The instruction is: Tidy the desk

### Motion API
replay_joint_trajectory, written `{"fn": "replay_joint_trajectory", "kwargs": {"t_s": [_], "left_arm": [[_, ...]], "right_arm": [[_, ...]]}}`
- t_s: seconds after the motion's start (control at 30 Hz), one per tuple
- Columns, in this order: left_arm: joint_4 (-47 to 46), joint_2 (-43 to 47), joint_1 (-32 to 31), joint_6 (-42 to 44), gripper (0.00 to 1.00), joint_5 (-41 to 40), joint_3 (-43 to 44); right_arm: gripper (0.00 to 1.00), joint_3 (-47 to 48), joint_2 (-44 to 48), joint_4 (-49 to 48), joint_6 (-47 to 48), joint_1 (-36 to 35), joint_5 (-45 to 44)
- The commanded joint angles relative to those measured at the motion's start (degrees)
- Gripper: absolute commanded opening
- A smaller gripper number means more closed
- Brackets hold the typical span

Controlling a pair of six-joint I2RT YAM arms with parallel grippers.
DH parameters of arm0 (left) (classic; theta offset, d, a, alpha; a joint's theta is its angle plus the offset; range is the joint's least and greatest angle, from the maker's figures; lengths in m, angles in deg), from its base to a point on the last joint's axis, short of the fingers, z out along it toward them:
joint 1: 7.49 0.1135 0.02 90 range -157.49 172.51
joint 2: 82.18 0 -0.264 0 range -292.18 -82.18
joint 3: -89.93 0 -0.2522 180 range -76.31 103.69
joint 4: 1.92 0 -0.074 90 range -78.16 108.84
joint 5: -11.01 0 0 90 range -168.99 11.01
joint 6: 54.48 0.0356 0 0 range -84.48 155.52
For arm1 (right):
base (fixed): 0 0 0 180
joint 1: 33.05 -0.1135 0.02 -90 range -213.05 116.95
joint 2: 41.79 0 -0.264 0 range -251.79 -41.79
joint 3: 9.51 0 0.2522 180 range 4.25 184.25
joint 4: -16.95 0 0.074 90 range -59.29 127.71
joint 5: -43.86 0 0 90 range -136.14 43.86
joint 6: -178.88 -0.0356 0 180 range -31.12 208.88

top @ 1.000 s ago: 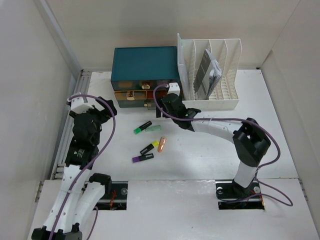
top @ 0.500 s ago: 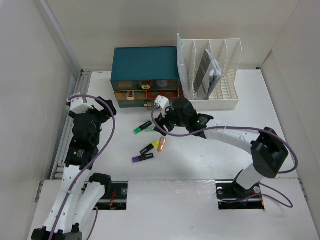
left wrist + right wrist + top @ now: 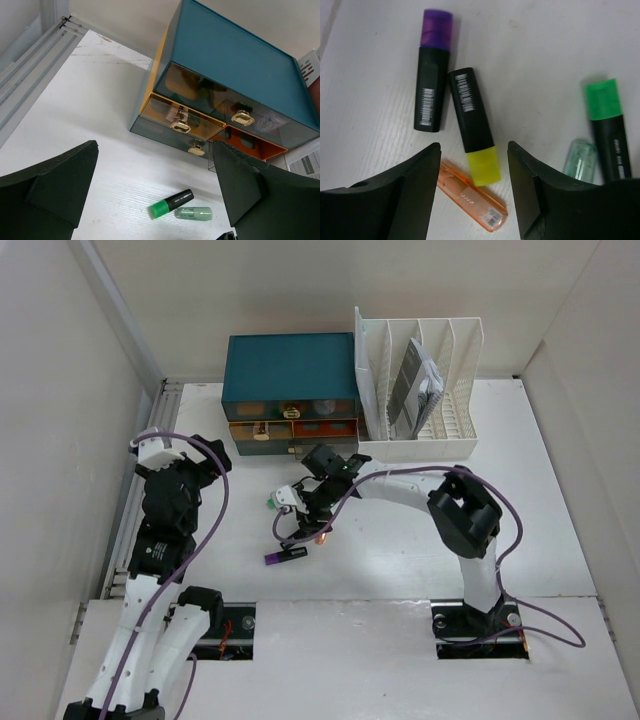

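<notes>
- Overhead, the desk [image 3: 560, 500] is a flat white top lying beneath both arms, with white walls at the left, back and right.
- It lies level, face up, and in the top view it looks wider from side to side than from front to back.
- The right gripper [image 3: 474, 146] hangs low over the middle of the desk, pointing down. Its jaws are partly apart and hold nothing.
- Between its fingers, on the desk, lies a yellow highlighter [image 3: 472, 122], its cap end nearest the gripper. No contact with either finger can be seen.
- Beside that marker, almost parallel, is a purple highlighter [image 3: 432, 85]. A clear orange tube [image 3: 470, 202] lies at an angle just by the yellow cap.
- Off to the other side are a green highlighter [image 3: 610, 125] and, just beside it, a pale green cap [image 3: 580, 160].
- The left gripper [image 3: 155, 145] hovers over the left part of the desk, jaws spread wide and empty.
- It faces a teal drawer box [image 3: 290, 368] at the back of the desk. In the left wrist view one drawer stands pulled partway out.
- Right of the box, close beside it, stands a white file rack [image 3: 455, 430] with a grey booklet [image 3: 415, 385] in one slot.
- The right arm reaches across in front of both, covering part of the marker cluster in the top view.
</notes>
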Motion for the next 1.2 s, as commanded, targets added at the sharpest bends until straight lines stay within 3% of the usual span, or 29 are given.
{"fn": "replay_joint_trajectory", "kwargs": {"t_s": [0.0, 0.7, 0.77, 0.8, 0.93, 1.0, 1.17], "left_arm": [[-2.4, 0.8, 0.1, 0.7, 0.96, 0.1, -0.2], [-2.4, 2.3, 0.1, 0.7, 0.96, 0.1, -0.2], [-2.4, 2.3, 0.1, 0.7, 0.96, 0.1, -0.2], [-2.4, 2.3, 0.1, 0.7, 0.96, 0.1, -0.2], [-2.4, 2.3, 0.1, 0.7, 0.96, 0.1, -0.2], [-2.4, 2.3, 0.1, 0.7, 0.96, 0.1, -0.2], [-2.4, 2.3, 0.1, 0.7, 0.95, -1.0, -0.2]], "right_arm": [[0.61, 1.6, 1.7, 3.0, 4.6, -1.6, 0.8], [0.58, 1.5, -4.4, 0.4, -2.6, -2.1, -6.9], [0.53, 1.5, -4.4, 0.4, -2.6, -2.1, -6.9], [0.44, 1.5, -4.9, 0.4, -3.3, -2.1, -7.4], [0.27, 2.0, -4.9, 0.4, -3.8, -2.1, -8.5], [0.22, 2.6, -4.0, 0.4, -4.3, -2.1, -8.5], [0.2, 6.2, 1.9, 2.5, -6.2, -2.1, -10.9]]}}
